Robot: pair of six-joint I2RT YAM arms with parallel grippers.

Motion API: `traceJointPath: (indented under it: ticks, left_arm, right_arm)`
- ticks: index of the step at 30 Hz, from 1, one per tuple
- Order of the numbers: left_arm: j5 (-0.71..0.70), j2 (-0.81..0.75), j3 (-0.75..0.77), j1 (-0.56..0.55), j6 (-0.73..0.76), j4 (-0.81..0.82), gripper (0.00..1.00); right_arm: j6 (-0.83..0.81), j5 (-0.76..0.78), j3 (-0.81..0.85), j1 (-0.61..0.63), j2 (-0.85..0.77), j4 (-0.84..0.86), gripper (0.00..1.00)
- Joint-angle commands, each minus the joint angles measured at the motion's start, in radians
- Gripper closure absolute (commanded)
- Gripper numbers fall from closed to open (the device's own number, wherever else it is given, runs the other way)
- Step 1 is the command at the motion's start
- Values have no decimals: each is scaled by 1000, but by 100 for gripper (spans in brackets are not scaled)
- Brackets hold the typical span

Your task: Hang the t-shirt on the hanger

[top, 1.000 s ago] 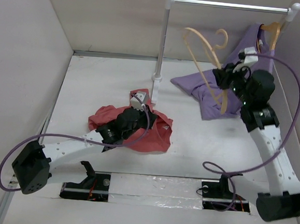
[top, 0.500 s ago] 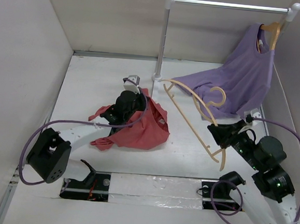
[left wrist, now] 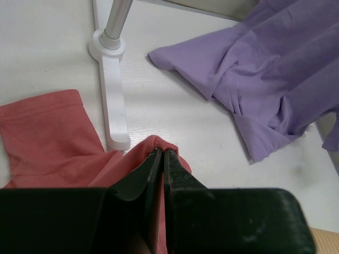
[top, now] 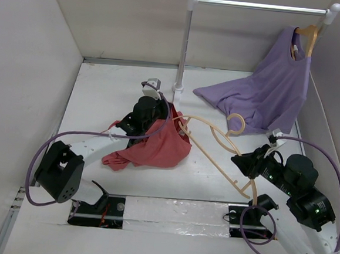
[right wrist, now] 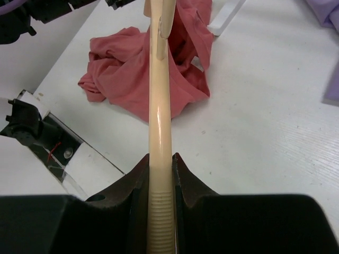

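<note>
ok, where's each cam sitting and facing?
Top external: above and behind the bases, looking down over the white table to the white clothes rack; both arms, left pincer, right pincer show.
Left wrist: on that arm, looks past its shut fingers, pinching the coral-red cloth t-shirt, to the rack's foot and lilac-purple cloth t-shirt.
Right wrist: on that arm, looks along the pale tan hanger its fingers clamp, toward the coral-red t-shirt.
Shared: the coral-red t-shirt, in all three.

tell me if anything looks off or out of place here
The purple shirt hangs lopsided at the right end of the rail, its lower half slumped onto the table. The red t-shirt is a crumpled heap, one fold pinched in the left fingers. Nothing looks torn or spilled.
</note>
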Motion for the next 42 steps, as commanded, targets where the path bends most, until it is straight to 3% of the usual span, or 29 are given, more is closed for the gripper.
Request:
traceJointPath:
  ticks: [1, 14, 20, 29, 33, 37, 42]
  left_arm:
    - [-4, -81, 18, 4, 16, 34, 100]
    - [42, -142, -46, 4, 14, 36, 100]
    - [85, -150, -57, -16, 20, 62, 100]
    - [94, -262, -75, -35, 0, 28, 100]
    - [127, -335, -95, -35, -18, 14, 100]
    - [275, -374, -97, -44, -18, 34, 100]
    - [329, -419, -79, -53, -30, 8, 100]
  right_arm:
    - [4, -17, 8, 9, 15, 32, 100]
    - [18, 28, -29, 9, 91, 132, 100]
    - [22, -38, -48, 23, 176, 230, 100]
    - [31, 135, -65, 98, 304, 368, 100]
    - [39, 333, -57, 192, 364, 437, 100]
    - [47, 405, -66, 337, 436, 637, 100]
    - [27, 611, -60, 488, 586, 836, 100]
